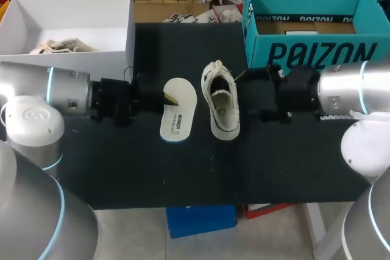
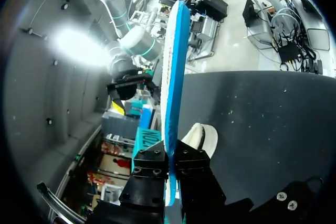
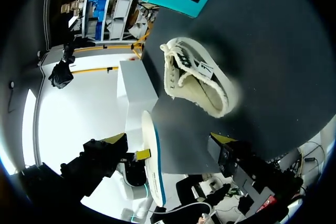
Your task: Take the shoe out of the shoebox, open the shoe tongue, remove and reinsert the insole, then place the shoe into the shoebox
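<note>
Working on the black worktop (image 1: 274,168), with the teal shoebox (image 1: 304,53) at its far right and a white box (image 1: 91,59) at its far left.

Treating the step in hand as reinsertion, judging by the cream shoe (image 1: 223,105) lying out of the shoebox near mid-worktop with its opening upward, and the white insole (image 1: 180,114) sitting outside it, just beside its left flank.

Gripping the insole in the left pincer (image 1: 169,97), fingers clamped on its two faces near one edge; confirming this in the left wrist view, looking along the insole (image 2: 173,66) edge-on from between the fingers.

Holding the right pincer (image 1: 256,94) empty, fingers spread wide, close to the shoe's right side; contact with the shoe not discernible.

Doing the step well, as judged:
- Bracing the shoe first with the right pincer at the side wall, preventing sliding on the smooth worktop.
- Holding the tongue clear of the opening.
- Matching the insole's toe end to the shoe's toe before lifting across.
- Tilting the insole, feeding the leading end in low, then sliding forward.
- Avoiding a fold or a snag on the laces.
- Releasing only after seating flat.
</note>
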